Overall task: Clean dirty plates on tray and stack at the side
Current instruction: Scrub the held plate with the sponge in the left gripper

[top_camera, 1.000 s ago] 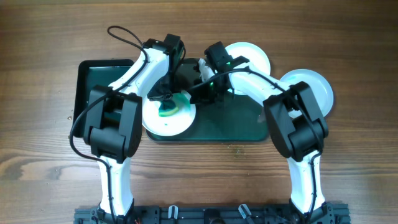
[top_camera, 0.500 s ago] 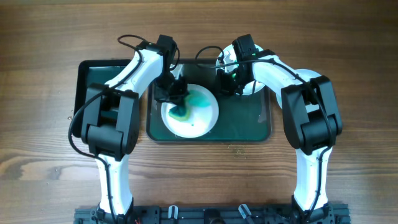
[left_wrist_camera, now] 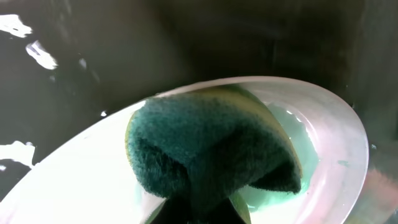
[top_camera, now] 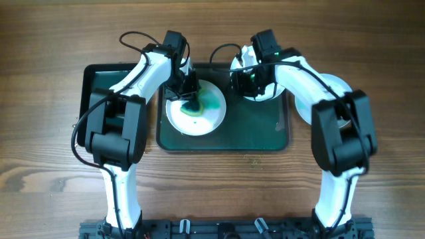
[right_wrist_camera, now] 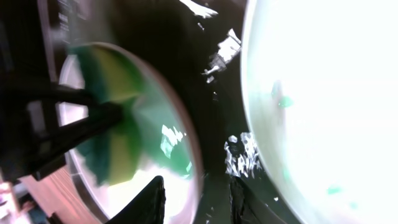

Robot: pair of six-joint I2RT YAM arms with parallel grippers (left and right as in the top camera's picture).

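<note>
A white plate [top_camera: 211, 113] smeared with green lies on the left half of the dark green tray [top_camera: 259, 133]. My left gripper [top_camera: 189, 99] is shut on a green-yellow sponge [left_wrist_camera: 211, 149], which presses on that plate [left_wrist_camera: 323, 143]. My right gripper [top_camera: 247, 83] is open; its fingers [right_wrist_camera: 155, 199] hover by the back right plate's rim [right_wrist_camera: 194, 180] without clamping it. A second plate [right_wrist_camera: 323, 112] with faint green specks sits at the tray's back right [top_camera: 273, 93]. A third plate [top_camera: 337, 86] lies on the table to the right of the tray, partly hidden by my right arm.
A smaller black-rimmed tray [top_camera: 99, 86] lies left of the large one, mostly under my left arm. Wooden tabletop [top_camera: 219, 186] surrounds both trays.
The smeared plate has slid from the tray's front-left edge toward its middle, the sponge staying on it. My right gripper has moved right, over the tray's back right, and its jaws have opened.
</note>
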